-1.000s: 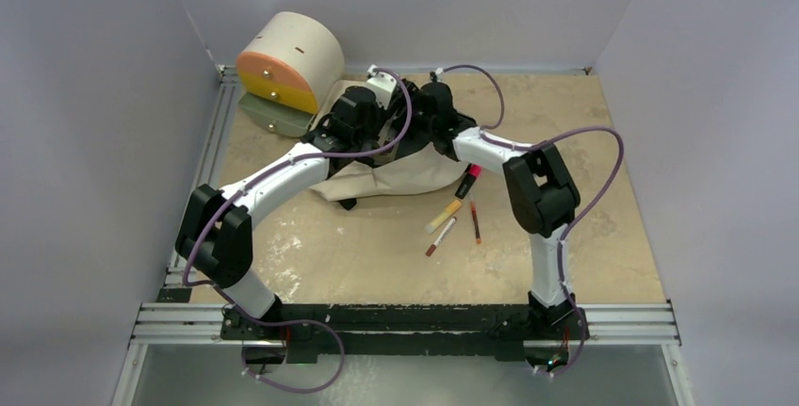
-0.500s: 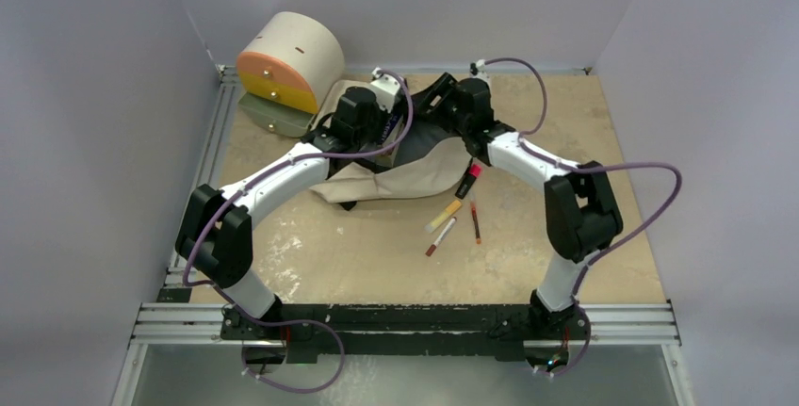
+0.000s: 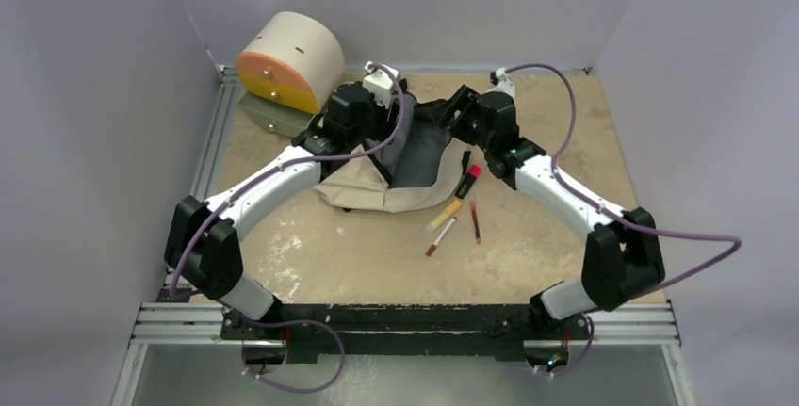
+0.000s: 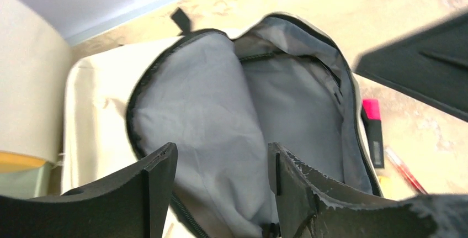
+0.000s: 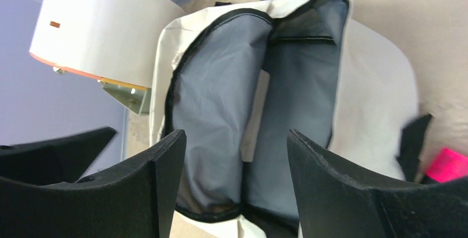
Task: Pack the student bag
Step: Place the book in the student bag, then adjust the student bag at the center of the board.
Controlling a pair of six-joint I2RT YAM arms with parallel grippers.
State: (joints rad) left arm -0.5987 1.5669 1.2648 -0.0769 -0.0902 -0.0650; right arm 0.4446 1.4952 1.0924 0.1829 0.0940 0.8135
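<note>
On the sandy table [image 3: 358, 255], toward the back and near the middle, the student bag [image 3: 415, 156] lies flat with its main zip undone, so the mouth gapes and the grey lining shows. Just beside it at the back left stands a cream drum of drawers with an orange front [image 3: 287, 62]. Both arms reach over the bag from either side. The left gripper [image 4: 219, 155] hangs above the open mouth, its jaws well apart with nothing between them. The right gripper [image 5: 234, 138] also hovers over the opening, jaws spread wide and empty. To the right of the bag lie a pink-capped highlighter [image 3: 468, 180], a yellow marker [image 3: 445, 215], a white pen [image 3: 440, 235] and a red pen [image 3: 475, 220].
</note>
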